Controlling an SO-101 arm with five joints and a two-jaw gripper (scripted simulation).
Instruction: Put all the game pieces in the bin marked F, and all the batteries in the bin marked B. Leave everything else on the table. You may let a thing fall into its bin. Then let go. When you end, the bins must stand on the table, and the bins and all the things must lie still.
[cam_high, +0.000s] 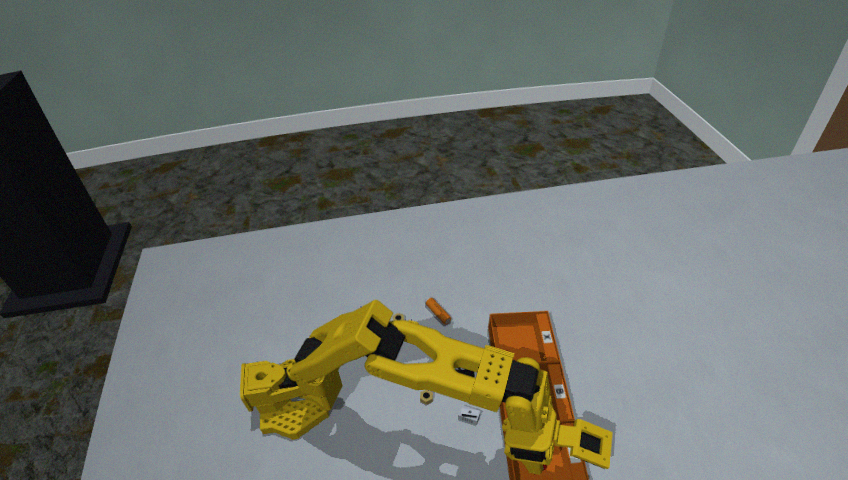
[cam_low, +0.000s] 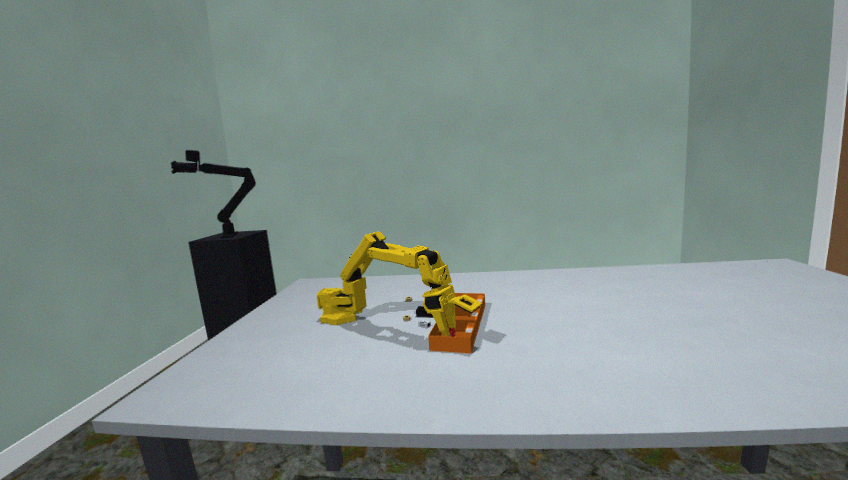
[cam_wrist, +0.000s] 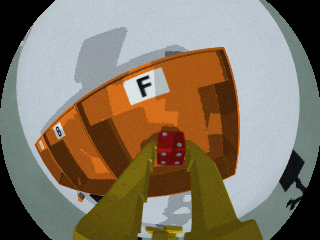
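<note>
One grey rectangular table (cam_low: 595, 368) on dark legs carries everything, in a room with pale green walls (cam_low: 452, 118), a white skirting board (cam_high: 368, 113) and a mottled stone-pattern floor (cam_high: 357, 160). One black pedestal (cam_low: 233, 279) beside the table bears a small black camera arm (cam_low: 229, 184). One yellow five-joint arm (cam_high: 428, 356) reaches from its base (cam_high: 285, 416) over one long orange tray of bins (cam_high: 523, 336), which has three white labels; the end compartment reads F (cam_wrist: 144, 86), the next B (cam_wrist: 59, 131), the third is unreadable. The gripper (cam_wrist: 174, 156) is clenched on one small red die with white pips (cam_wrist: 171, 148), held above the F compartment. On the table lie two small brass hex nuts (cam_high: 426, 397), one orange cylindrical battery (cam_high: 437, 310) and one small white tile with a dark mark (cam_high: 470, 414), all apart from the tray.
</note>
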